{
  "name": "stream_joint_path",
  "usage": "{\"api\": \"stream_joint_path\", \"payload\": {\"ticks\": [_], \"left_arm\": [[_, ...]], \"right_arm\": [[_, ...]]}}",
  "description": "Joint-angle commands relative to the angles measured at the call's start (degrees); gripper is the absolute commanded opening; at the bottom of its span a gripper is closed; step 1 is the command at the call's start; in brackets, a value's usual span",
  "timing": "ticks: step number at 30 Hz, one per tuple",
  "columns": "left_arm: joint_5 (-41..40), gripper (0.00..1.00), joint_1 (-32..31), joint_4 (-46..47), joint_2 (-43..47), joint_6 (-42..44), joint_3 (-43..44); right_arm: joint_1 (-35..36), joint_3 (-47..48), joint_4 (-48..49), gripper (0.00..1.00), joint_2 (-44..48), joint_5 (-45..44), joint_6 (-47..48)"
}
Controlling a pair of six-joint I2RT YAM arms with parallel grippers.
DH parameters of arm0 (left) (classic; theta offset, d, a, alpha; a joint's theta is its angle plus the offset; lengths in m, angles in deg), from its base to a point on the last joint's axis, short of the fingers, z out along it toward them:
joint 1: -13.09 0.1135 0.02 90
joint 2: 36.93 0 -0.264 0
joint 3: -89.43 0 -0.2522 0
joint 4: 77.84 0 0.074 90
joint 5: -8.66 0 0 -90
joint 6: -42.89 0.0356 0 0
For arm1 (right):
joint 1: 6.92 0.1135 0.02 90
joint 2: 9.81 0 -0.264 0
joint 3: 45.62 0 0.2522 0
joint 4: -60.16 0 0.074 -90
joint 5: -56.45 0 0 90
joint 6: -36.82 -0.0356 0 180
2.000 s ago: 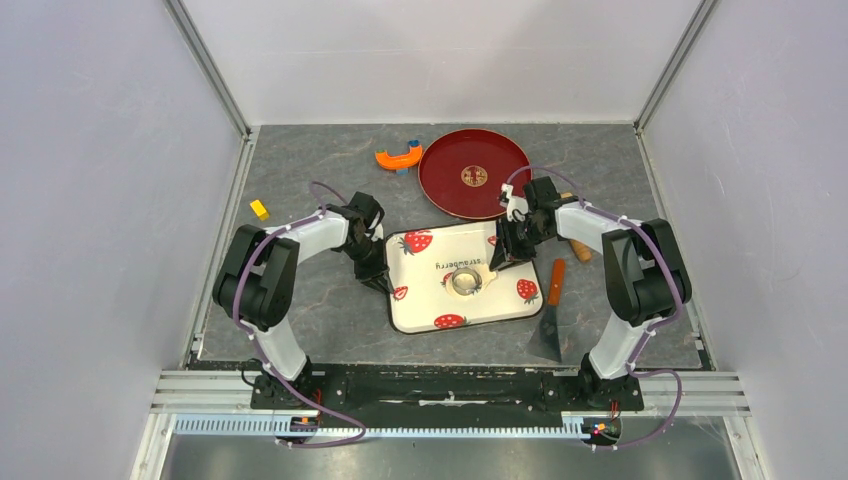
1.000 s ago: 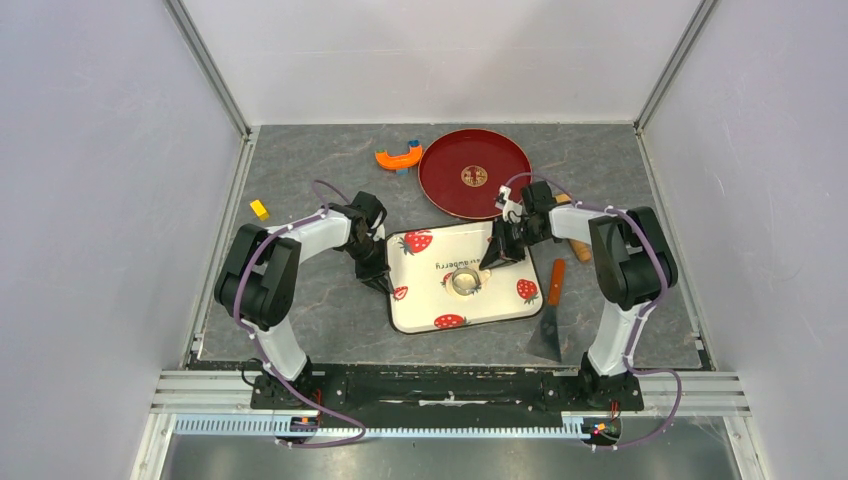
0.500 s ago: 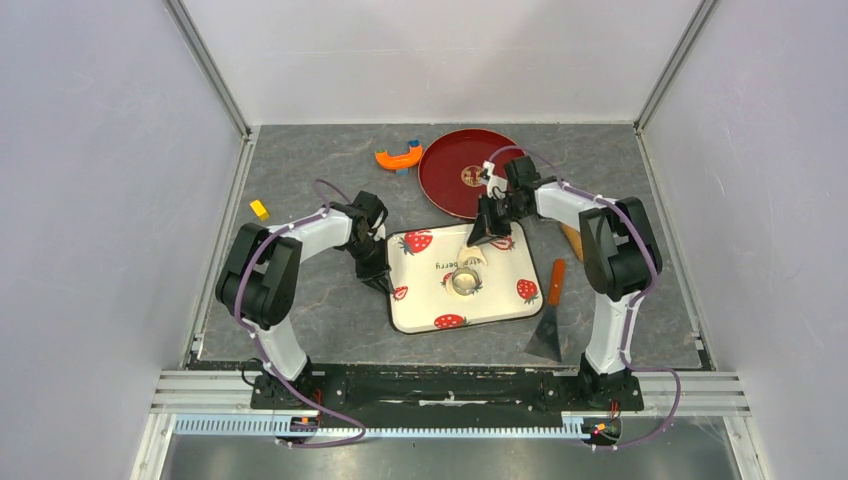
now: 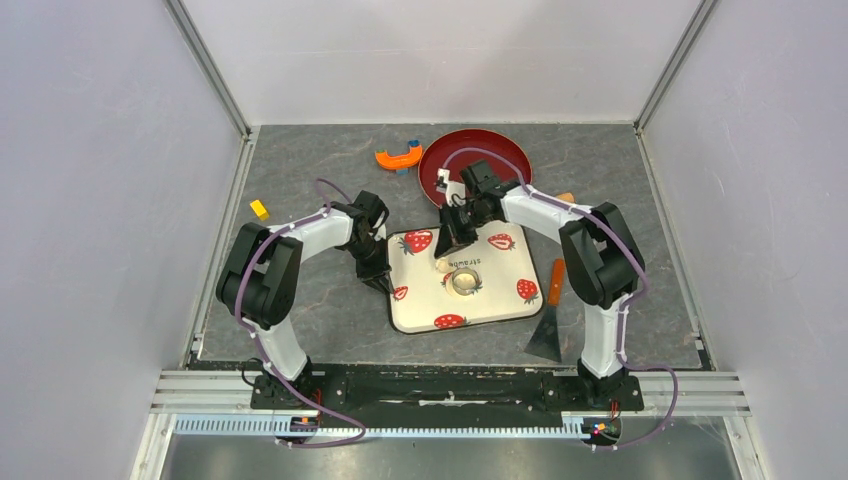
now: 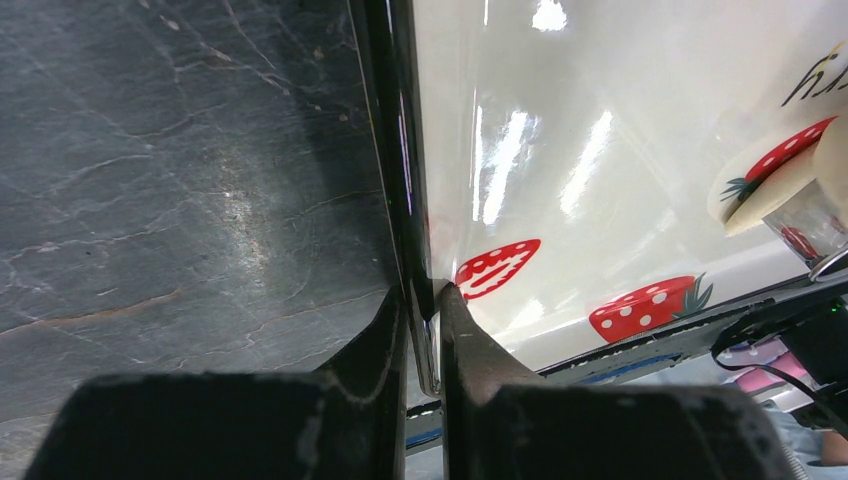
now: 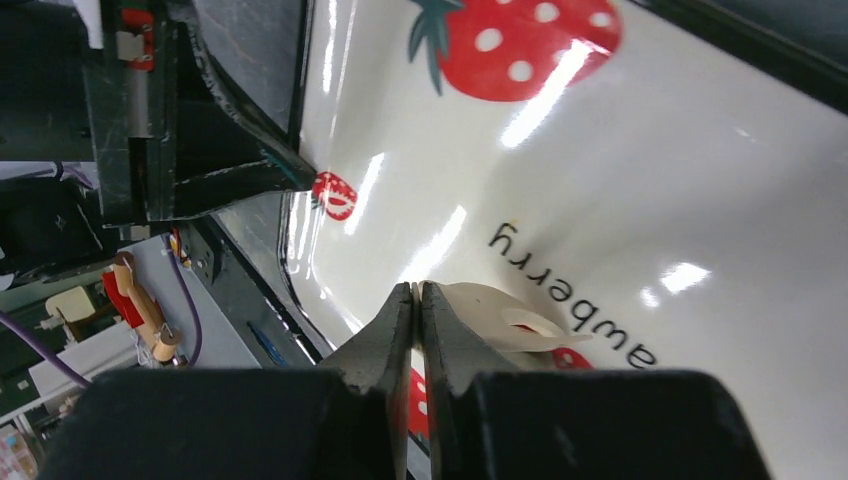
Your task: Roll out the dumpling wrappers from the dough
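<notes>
Right claw (image 6: 415,291) farther left, wrapper (image 6: 492,311) half-hidden

Thin cream wrapper (image 6: 505,312), crumpled, edge pinched in right tool (image 6: 414,290), over strawberry tray (image 6: 700,180).

Pretty clearly a robotics lab test cell: a grey stone-look table (image 4: 310,330) is boxed in by plain white panels (image 4: 430,50) at 9, 12 and 3 o'clock, framed with aluminium extrusion (image 4: 207,65). The left arm (image 4: 300,232) and right arm (image 4: 540,208) are bolted to a rail (image 4: 450,405) at 6 o'clock.
</notes>
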Motion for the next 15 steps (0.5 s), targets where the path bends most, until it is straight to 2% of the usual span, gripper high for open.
{"api": "stream_joint_path", "payload": {"ticks": [1,15], "left_arm": [[-8.71,0.02,-0.96,0.14,-3.45,4.69,-1.45],[-8.70,0.02,-1.04,0.17,-3.63,5.13,-1.34]], "right_arm": [[2.57,3.50,-1.00,0.07,0.73,0.49,-1.20],[7.96,2.83,-3.77,0.07,6.01,0.76,-0.91]]}}
